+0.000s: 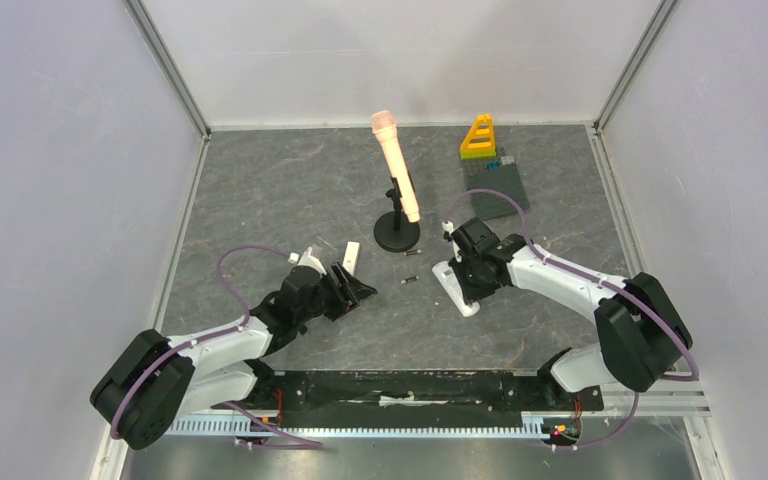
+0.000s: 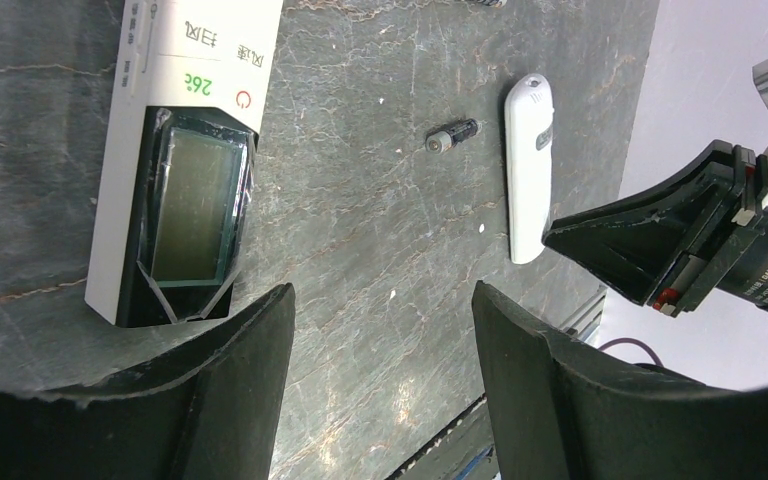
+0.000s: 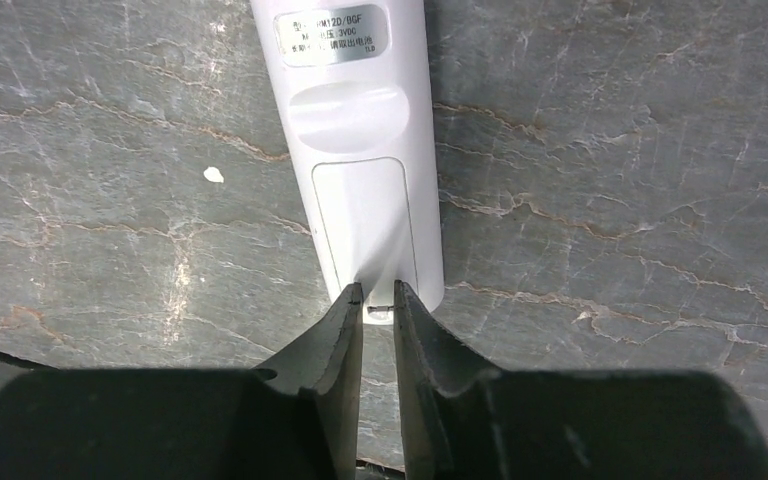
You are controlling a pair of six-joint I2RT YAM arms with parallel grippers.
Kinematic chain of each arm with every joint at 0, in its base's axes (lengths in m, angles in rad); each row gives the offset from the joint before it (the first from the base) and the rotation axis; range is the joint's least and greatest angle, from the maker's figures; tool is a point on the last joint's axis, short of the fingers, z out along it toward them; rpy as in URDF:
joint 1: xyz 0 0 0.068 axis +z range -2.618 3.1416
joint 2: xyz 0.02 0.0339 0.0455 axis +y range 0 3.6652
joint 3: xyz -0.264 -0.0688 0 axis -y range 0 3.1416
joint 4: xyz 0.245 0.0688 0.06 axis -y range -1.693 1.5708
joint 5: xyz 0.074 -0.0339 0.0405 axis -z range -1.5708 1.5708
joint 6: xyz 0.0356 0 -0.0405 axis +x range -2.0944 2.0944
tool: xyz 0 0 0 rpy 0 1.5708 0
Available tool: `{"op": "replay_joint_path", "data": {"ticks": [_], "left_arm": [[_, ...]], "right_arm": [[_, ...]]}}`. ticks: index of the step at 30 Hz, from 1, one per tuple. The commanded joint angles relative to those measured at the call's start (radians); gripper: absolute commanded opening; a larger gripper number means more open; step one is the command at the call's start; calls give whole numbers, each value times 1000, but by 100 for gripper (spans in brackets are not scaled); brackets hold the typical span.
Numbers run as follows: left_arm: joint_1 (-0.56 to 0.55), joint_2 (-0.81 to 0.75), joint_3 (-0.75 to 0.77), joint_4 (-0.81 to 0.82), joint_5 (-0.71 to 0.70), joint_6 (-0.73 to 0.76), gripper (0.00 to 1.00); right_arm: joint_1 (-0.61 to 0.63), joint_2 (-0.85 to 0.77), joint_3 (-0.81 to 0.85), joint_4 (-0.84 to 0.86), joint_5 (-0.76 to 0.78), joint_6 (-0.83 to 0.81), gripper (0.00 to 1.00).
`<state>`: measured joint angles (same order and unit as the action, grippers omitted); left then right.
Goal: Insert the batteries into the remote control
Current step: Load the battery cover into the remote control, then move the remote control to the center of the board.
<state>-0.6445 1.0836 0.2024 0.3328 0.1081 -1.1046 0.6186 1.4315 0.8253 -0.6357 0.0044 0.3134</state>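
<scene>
My right gripper (image 3: 379, 298), jaws nearly together, meets the white remote (image 3: 355, 110) at its end, right of the table's (image 3: 610, 200) centre. I cannot tell whether it grips. Judgement: catch the battery cover (image 3: 360, 215) lip squarely and draw it straight.

Just in front of the microphone stand (image 1: 397, 236) lies the first battery (image 1: 412, 257), with the second battery (image 1: 410, 279) further forward. The left-hand remote (image 1: 351, 255) lies just left of the stand, and the right-hand remote (image 1: 457, 289) lies front-right of it. Behind-right of the stand, toy blocks (image 1: 479, 139) sit on a baseplate (image 1: 505, 190).
</scene>
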Motion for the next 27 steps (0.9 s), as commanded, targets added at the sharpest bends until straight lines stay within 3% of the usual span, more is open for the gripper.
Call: {"op": "replay_joint_path", "data": {"ticks": [1, 5, 10, 15, 23, 27], "left_arm": [[5, -12, -3, 31, 1, 16, 70], [5, -22, -3, 20, -1, 17, 70], [5, -57, -8, -4, -15, 20, 70], [5, -84, -8, -31, -26, 27, 70], [4, -93, -8, -42, -30, 32, 70], [5, -91, -7, -43, -31, 32, 70]], "right_arm": [[0, -19, 6, 30, 21, 21, 20], [-2, -58, 39, 22, 33, 31, 28], [-1, -64, 49, 33, 72, 5, 60], [-1, -15, 38, 78, 63, -48, 78], [1, 53, 13, 140, 41, -86, 78], [1, 81, 8, 134, 37, -82, 62]]}}
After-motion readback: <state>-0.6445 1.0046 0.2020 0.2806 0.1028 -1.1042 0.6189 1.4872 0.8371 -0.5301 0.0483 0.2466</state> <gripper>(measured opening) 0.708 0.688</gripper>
